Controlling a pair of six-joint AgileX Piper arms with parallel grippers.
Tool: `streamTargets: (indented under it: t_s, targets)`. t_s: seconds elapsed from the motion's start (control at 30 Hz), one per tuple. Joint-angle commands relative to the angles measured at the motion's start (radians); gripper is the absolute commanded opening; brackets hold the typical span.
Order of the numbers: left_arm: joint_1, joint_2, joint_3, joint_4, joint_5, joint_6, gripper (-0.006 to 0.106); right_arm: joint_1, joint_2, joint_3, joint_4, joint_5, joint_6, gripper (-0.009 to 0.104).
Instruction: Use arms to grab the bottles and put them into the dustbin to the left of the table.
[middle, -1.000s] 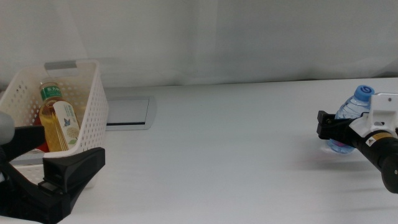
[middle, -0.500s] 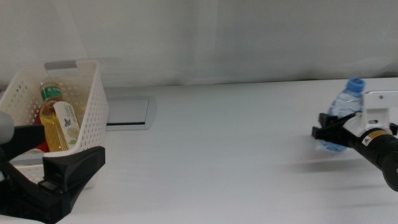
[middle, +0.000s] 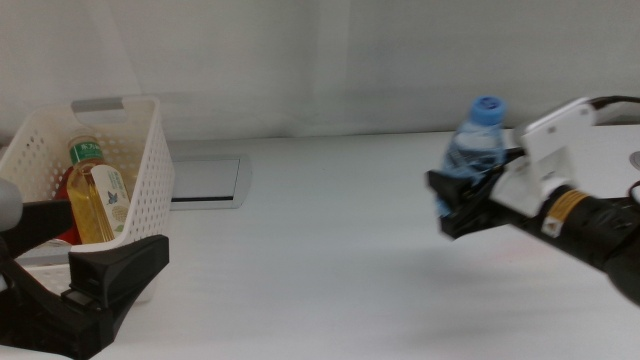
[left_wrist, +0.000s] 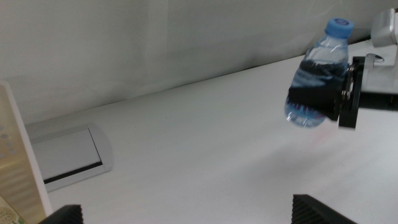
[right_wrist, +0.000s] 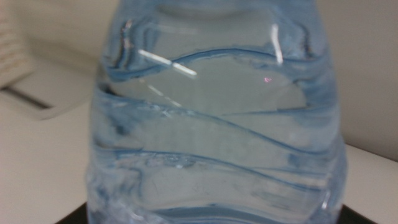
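Clear plastic, blue-capped: the water bottle (middle: 468, 145) hangs above the table (middle: 330, 240), clamped around its lower body by the right gripper (middle: 462, 203), cap tilted slightly from upright. The dustbin (middle: 150, 170) stands well apart at the table's left end and already holds the yellow-drink bottle (middle: 98, 195), with something red beside it. The left gripper (left_wrist: 186, 214) waits high near the dustbin, jaws apart, empty. Risks, as judged: the thin wall may buckle under the jaws and let the bottle slip or rotate during the long traverse; a low carry could strike the dustbin's near rim; a release off centre could land on the yellow-drink bottle and bounce out; the waiting left arm lies close to the approach path.
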Motion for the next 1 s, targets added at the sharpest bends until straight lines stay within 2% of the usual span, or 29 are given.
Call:
streamTargets:
  t_s: [0.0,0.3,0.5,0.97]
  targets:
    - [-0.011,-0.005,0.006,-0.010,-0.018,-0.001,0.087,0.062,-0.020,-0.007,-0.012,-0.027,-0.004,-0.002]
    - [-0.011,-0.005,0.006,-0.010,-0.018,-0.001,0.087,0.190,0.039,-0.007,0.002,-0.010,-0.031,-0.002]
    - [-0.011,-0.005,0.006,-0.010,-0.016,-0.001,0.087,0.199,0.161,-0.044,0.017,-0.072,-0.027,-0.002]
    - [-0.011,-0.005,0.006,-0.010,-0.032,0.003,0.087,0.251,0.260,-0.084,0.017,-0.019,-0.016,-0.002]
